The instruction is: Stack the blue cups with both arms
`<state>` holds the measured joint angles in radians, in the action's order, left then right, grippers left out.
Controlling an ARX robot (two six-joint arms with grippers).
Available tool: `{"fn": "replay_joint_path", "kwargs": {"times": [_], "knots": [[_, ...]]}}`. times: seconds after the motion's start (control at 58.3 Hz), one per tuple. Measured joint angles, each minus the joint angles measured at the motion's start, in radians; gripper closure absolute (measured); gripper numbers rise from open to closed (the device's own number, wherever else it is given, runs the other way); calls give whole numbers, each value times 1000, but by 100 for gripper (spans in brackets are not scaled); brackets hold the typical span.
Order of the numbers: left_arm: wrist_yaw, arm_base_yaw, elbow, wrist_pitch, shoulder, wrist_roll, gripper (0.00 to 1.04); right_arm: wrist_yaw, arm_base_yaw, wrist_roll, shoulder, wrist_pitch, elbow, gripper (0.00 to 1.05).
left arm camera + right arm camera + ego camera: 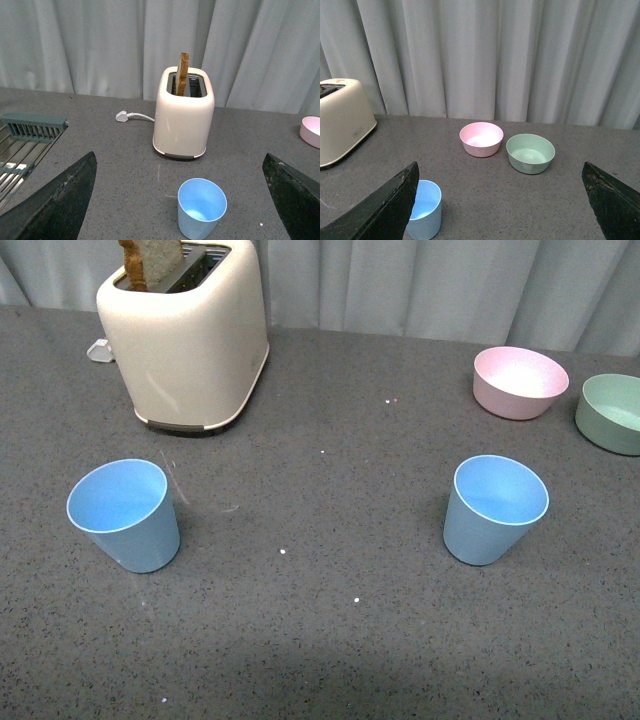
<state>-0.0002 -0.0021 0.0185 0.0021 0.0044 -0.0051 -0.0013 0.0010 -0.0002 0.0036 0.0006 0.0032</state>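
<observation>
Left blue cup (123, 515): upright, near left on counter (320, 650)
Right blue cup (495, 510): upright, near right
Left gripper (179, 155): spread wide
Right gripper (500, 164): spread wide

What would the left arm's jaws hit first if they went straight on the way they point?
Most likely the blue cup, standing upright just ahead, in line between the open jaws. The toaster is further behind it, though depth is hard to judge.

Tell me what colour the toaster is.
The toaster is cream; the left wrist view shows it best.
</observation>
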Motion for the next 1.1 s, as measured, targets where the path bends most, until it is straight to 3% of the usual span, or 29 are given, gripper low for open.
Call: {"fn": "replay_joint_path", "kwargs": {"times": [0.257, 0.292, 0.36, 0.412, 0.635, 0.755, 1.098], "knots": [[0, 0, 0, 0, 0, 0, 7, 0, 0, 0, 0, 0, 0, 10], [-47, -14, 8, -29, 16, -7, 7, 0, 0, 0, 0, 0, 0, 10], [-242, -63, 79, -193, 150, -49, 7, 0, 0, 0, 0, 0, 0, 10], [-284, -61, 99, -211, 241, -57, 7, 1, 0, 0, 0, 0, 0, 10], [-114, 53, 216, -21, 643, -117, 7, 0, 0, 0, 0, 0, 0, 10], [-74, 64, 296, 77, 843, -126, 7, 0, 0, 0, 0, 0, 0, 10], [38, 24, 613, 32, 1433, -272, 7, 0, 0, 0, 0, 0, 0, 10]]}}
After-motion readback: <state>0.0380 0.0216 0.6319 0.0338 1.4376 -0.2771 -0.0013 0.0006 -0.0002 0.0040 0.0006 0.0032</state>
